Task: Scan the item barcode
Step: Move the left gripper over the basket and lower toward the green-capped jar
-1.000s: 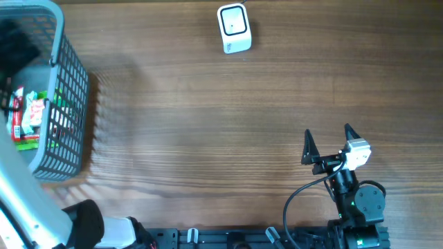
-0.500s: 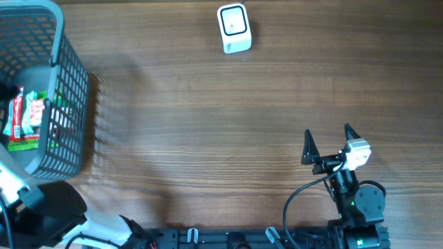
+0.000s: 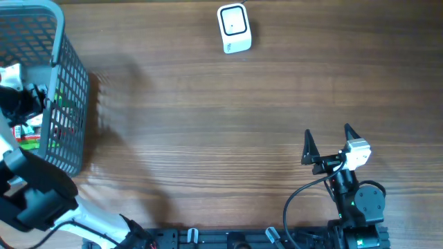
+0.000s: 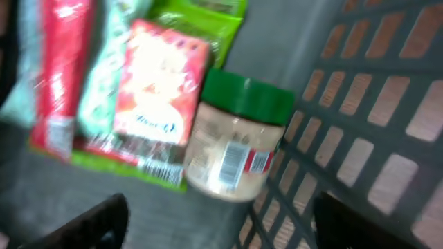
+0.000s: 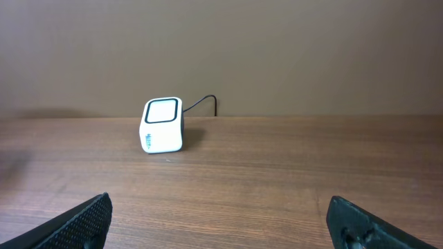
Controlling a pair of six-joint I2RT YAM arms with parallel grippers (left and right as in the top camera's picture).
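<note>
Jar point(image 4: 239, 138) with a green lid lies on its side on the floor of the grey plastic basket point(image 3: 69, 104), at the far left of the table. It is round and see-through, with pale tan stuff inside, and its label has a small barcode point(image 4: 232, 160) with black lines. The jar sits right next to the basket wall, which is made of many little square holes. Just beside the jar is a shiny red and white snack packet point(image 4: 163, 90), and a bright green packet point(image 4: 201, 17) pokes out from under it. The left wrist picture is blurry, so the words on the packets cannot be read. The left gripper point(image 4: 220, 207) hangs over the jar with its two dark fingers wide apart, and it holds nothing. The table point(image 3: 208, 138) is brown wood with long wavy lines in it. At the far edge stands the scanner point(image 3: 234, 28), a small white box with soft round corners, a glass window on its face and a thin black cable behind it. Over on the right, near the front edge, the right gripper point(image 3: 329, 142) has its two pointy black fingers spread apart too, with nothing between them.
</note>
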